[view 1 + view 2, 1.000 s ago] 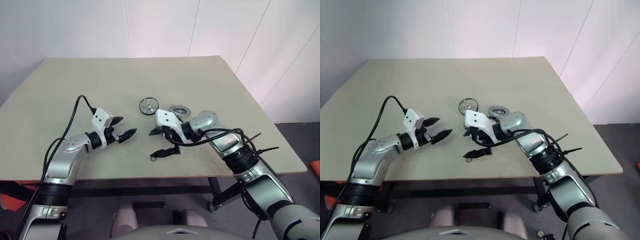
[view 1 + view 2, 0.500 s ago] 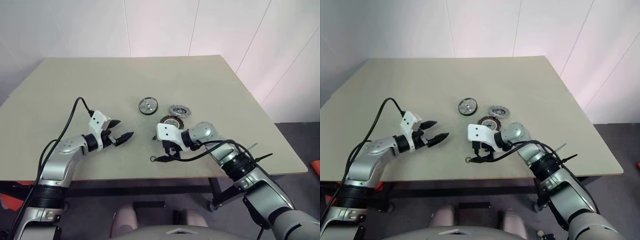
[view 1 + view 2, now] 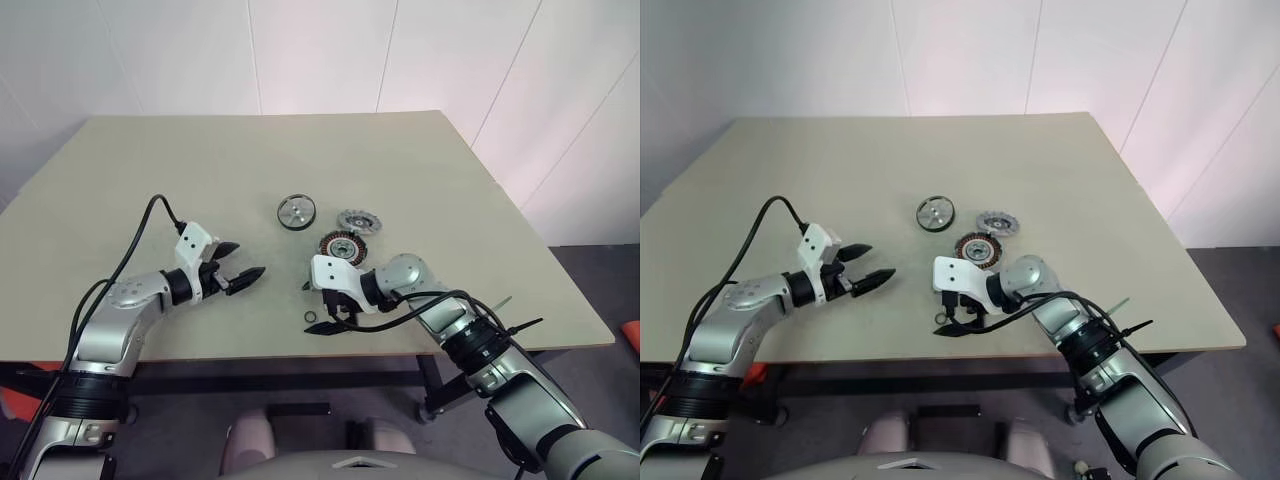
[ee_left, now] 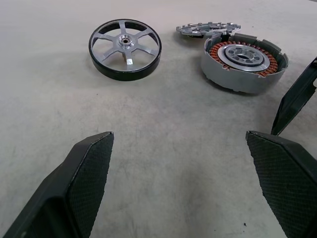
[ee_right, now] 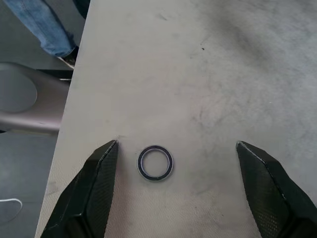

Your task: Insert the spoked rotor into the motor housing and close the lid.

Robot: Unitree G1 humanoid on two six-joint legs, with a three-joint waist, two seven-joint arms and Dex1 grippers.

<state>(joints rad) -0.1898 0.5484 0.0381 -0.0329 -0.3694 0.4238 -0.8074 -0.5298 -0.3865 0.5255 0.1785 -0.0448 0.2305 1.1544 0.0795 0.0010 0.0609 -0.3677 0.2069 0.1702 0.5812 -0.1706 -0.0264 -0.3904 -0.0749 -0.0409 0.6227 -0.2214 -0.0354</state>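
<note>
While both pairs of fingers stand spread, the right gripper (image 3: 320, 308) straddles a small ring (image 5: 155, 162), holding nothing

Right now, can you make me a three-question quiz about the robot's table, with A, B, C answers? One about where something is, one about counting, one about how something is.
1. Where is the small dark washer ring?
A. on the spoked rotor
B. on the table between the right tool's fingers
C. inside the motor housing

2. How many spokes does the spoked rotor have?
A. three
B. six
C. ten

3. How is the left tool?
A. open and empty
B. shut on the lid
C. shut on the rotor

Answers:
1 B: the right wrist view shows the ring flat on the table, between the right tool's fingers.
2 B: the left wrist view shows six spokes.
3 A: its fingers stand apart with nothing between them.
</note>
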